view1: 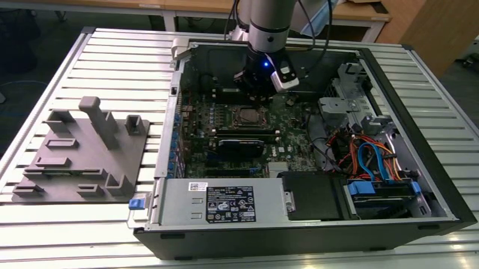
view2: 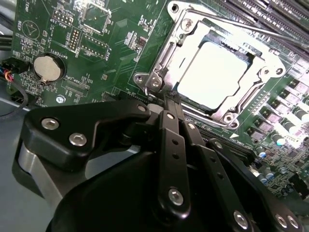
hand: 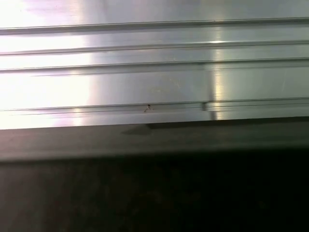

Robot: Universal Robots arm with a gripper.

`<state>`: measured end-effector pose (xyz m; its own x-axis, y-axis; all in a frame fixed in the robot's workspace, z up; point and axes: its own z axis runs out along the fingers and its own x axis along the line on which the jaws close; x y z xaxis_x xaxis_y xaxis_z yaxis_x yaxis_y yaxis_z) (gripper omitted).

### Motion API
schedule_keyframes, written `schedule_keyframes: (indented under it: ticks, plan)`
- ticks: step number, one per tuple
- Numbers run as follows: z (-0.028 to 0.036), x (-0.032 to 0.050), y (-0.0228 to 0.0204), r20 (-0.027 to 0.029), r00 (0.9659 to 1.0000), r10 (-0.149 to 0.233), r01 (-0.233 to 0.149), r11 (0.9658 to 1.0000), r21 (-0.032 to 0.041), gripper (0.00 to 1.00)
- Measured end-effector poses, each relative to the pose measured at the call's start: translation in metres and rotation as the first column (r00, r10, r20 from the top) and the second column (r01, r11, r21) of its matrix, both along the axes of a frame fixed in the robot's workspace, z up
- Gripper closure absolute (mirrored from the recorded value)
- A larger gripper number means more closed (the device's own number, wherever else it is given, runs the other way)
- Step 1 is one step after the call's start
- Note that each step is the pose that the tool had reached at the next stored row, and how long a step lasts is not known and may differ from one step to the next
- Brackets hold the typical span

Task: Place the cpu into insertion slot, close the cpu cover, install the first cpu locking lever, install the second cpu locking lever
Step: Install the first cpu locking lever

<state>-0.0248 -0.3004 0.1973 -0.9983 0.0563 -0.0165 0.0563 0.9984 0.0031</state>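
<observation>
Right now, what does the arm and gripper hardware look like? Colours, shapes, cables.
In the exterior view the arm is a silver-grey cylinder with a black band, a small blue light below it, a white-and-black module at the wrist, and black cables trailing off behind. In the second wrist view the gripper is matte black: flat bar linkages pinned with silver round-head screws, on a rounded black body with a silver-grey edge.

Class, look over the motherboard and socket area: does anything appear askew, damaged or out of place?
Nothing stands out. The cpu sits square in the insertion slot, with the cpu cover lying flat around it. The pincer is at the cover's edge.
</observation>
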Motion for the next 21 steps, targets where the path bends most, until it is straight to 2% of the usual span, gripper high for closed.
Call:
schedule_keyframes:
  ticks: [4,6,13,17,19,21]
  plan:
    - [-0.0001,0.0000,0.0000,-0.0002,1.0000,0.000,0.000,1.0000,-0.0007,0.90]
    - [-0.0002,0.0000,0.0002,-0.0007,1.0000,0.000,0.000,1.0000,0.0028,0.90]
    - [-0.0011,0.0006,0.0003,-0.0015,1.0000,0.000,0.000,0.9996,0.0278,0.90]
    - [-0.0011,0.0006,0.0002,-0.0019,1.0000,0.000,0.000,0.9990,0.0454,0.90]
    - [-0.0011,0.0005,0.0002,-0.0019,1.0000,0.000,0.000,0.9987,0.0509,0.90]
    - [-0.0004,0.0006,0.0002,-0.0017,1.0000,0.000,0.000,0.9986,0.0533,0.90]
